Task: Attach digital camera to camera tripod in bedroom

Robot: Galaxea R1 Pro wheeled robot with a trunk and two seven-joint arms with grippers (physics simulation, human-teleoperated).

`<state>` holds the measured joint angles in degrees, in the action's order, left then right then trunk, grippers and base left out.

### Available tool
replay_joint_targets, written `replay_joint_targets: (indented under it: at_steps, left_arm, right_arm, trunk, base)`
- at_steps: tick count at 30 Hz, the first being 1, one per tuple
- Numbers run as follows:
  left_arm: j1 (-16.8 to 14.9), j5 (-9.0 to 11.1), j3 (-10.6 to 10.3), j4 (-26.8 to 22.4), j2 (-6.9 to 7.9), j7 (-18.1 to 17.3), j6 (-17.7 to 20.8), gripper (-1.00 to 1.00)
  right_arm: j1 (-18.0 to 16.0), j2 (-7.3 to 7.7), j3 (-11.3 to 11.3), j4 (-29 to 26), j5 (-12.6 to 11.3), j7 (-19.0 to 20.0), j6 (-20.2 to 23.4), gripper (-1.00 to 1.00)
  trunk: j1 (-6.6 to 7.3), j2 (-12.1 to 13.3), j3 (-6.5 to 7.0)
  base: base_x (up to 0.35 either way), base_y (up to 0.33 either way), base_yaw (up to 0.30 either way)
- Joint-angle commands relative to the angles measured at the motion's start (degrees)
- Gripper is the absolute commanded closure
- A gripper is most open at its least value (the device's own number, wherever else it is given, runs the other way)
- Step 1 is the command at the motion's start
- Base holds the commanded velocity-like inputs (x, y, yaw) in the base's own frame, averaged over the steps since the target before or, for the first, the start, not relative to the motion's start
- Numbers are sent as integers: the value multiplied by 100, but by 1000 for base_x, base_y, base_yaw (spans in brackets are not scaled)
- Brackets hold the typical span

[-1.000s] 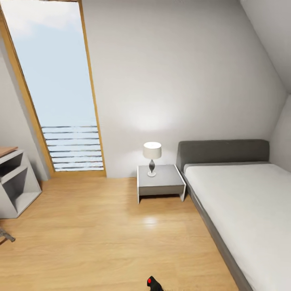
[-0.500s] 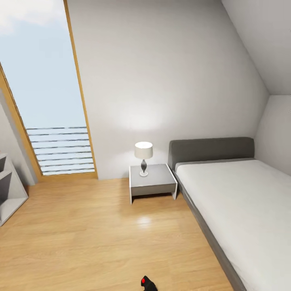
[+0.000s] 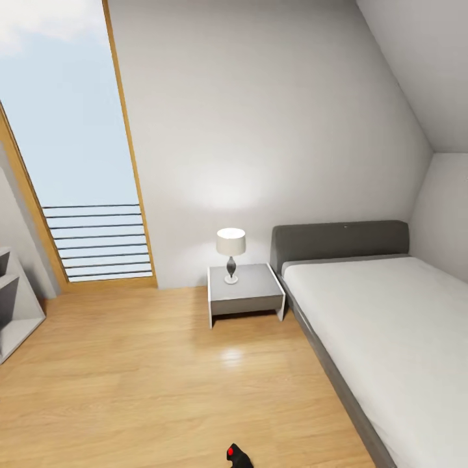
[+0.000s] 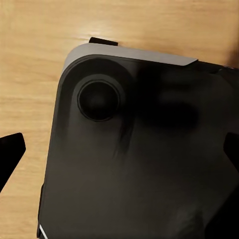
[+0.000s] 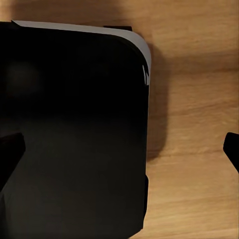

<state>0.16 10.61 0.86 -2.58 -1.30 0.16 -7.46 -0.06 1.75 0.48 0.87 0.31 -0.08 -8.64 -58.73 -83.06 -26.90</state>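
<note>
head view, grey bed (image 3: 377, 325), lit lamp (image 3: 231, 247), perhaps digital camera (image 3: 238, 456) at bottom edge, both fingers spread wide

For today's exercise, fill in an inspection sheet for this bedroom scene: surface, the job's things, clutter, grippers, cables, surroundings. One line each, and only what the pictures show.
Surface: light wood plank floor, bare in the open middle.
Job's things: the digital camera, black with a red spot, sits at the head view's bottom edge; it is not held. Tripod: nothing seen.
Clutter: nothing seen on the floor.
Grippers: left gripper and right gripper open, fingers spread wide above the robot's dark base.
Cables: nothing seen.
Surroundings: grey bed on the right, nightstand beside it carrying a lit lamp, tall window with railing, white shelf at the left edge.
</note>
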Motion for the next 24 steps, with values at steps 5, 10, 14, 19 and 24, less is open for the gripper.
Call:
replay_joint_targets:
  at_steps: [5,10,14,19,24]
  left_arm:
    - [0,29,6,-5,-1,2,-10,-100]
    - [1,29,3,-5,-1,2,-10,-100]
    - [2,23,2,-5,-1,2,-10,-100]
    - [0,21,2,-5,-3,2,-10,-100]
    - [0,20,2,-5,-2,2,-10,-100]
  right_arm:
    - [-2,1,1,9,-3,-1,-30,-100]
    - [-2,1,-3,9,-17,-1,-34,-100]
    - [-2,7,0,9,-20,-1,-46,-100]
    - [-2,9,-3,9,-18,-1,-49,-100]
    - [-2,9,-4,9,-20,-1,-50,-100]
  trunk:
    - [0,-2,-3]
    - [0,-2,-3]
    - [0,-2,-3]
    - [0,-2,-3]
    - [0,-2,-3]
  base:
    - [0,0,0]
    - [0,0,0]
    - [47,-31,0]
    - [169,-122,0]
    - [215,-159,0]
